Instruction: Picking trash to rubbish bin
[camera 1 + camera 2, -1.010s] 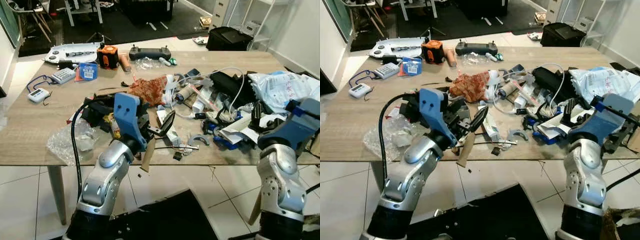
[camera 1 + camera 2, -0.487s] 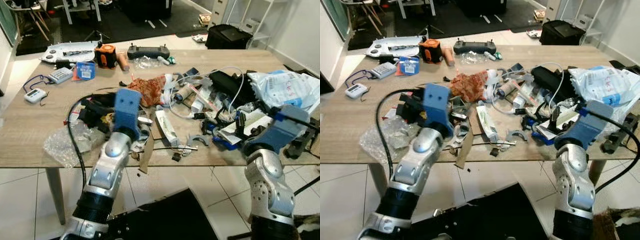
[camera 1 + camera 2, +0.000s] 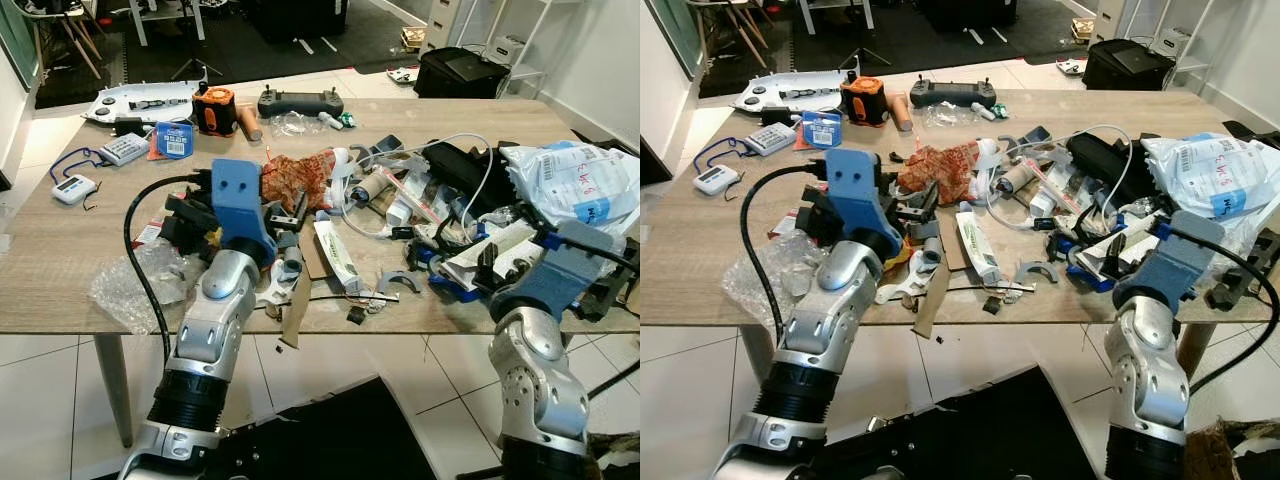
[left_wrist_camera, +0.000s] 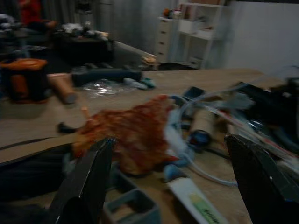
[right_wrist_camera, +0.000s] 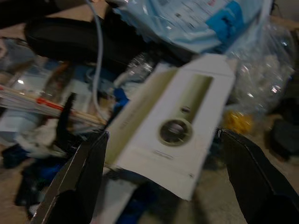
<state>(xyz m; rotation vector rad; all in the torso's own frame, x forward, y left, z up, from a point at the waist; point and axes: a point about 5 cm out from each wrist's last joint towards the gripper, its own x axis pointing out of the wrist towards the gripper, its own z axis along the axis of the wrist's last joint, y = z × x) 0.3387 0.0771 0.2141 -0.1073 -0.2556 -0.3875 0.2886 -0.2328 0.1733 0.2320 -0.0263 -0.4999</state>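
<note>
A cluttered wooden table (image 3: 60,250) carries the trash. My left gripper (image 4: 170,186) is open over the middle of the pile, its blue wrist (image 3: 238,200) above grey scraps. It faces a crumpled red wrapper (image 3: 300,175) (image 4: 131,135) just beyond its fingertips (image 4: 86,182). My right gripper (image 5: 163,186) is open at the table's right front, blue wrist (image 3: 570,265) low by the edge. A flat white carton (image 5: 173,126) (image 3: 490,250) lies between and just beyond its fingers. Neither gripper holds anything.
A white-green tube (image 3: 338,255) and a brown card strip (image 3: 295,310) lie near the front edge. Clear plastic (image 3: 135,285) sits front left, a blue-white bag (image 3: 575,180) at the right. A controller (image 3: 298,102) and orange tool (image 3: 215,110) stand at the back.
My left gripper moved a little and turned slightly, and now faces the red wrapper. The right wrist moved in and lower over the white carton. The camera shifted a little.
</note>
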